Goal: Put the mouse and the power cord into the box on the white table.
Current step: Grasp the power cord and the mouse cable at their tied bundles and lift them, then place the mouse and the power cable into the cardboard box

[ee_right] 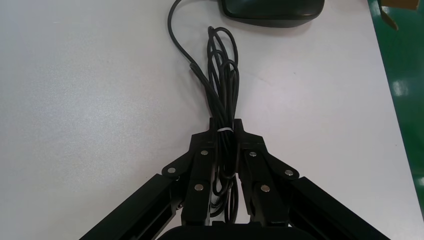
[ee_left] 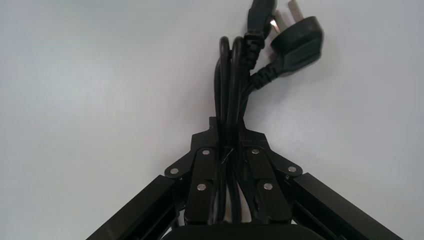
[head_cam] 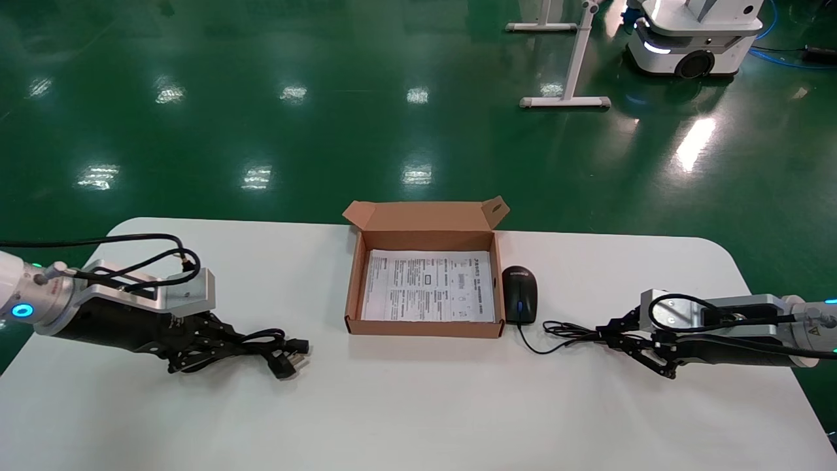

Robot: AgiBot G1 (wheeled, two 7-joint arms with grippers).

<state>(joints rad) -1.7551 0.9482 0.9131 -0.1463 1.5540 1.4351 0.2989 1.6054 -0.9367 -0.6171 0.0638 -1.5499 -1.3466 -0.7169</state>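
Left gripper point(head_cam: 196, 341) lies low on the near left of the large plain white table point(head_cam: 418, 405), its black fingers point(ee_left: 206, 170) clamped around the thick black coiled power cord point(head_cam: 265, 347). The left wrist view shows the strands pinched between the pads, with the chunky plugs and their metal prongs point(ee_left: 292, 42) trailing beyond the fingertips toward the middle of the table. The cord's free end rests on the tabletop, well apart from the box.

Right gripper point(head_cam: 631, 343) sits low on the near right, its fingers point(ee_right: 252, 167) closed on the bundled thin black wire point(ee_right: 222, 85) of the small black oval mouse point(head_cam: 520, 294). The mouse itself lies on the table just beside the right wall of the shallow brown cardboard box point(head_cam: 424, 327), with its blue scroll wheel facing up. The box stands open at the centre, lid flap raised at the far side, with only a white printed sheet point(head_cam: 428, 286) inside.

Both items look grasped but neither is in the box, so the step in hand appears to be the pick-up. Next, each load needs lifting clear of the box walls, carrying inward over the opening, and lowering before release. Held only by its wire, the mouse will likely dangle and swing, so a slow lift seems wise.
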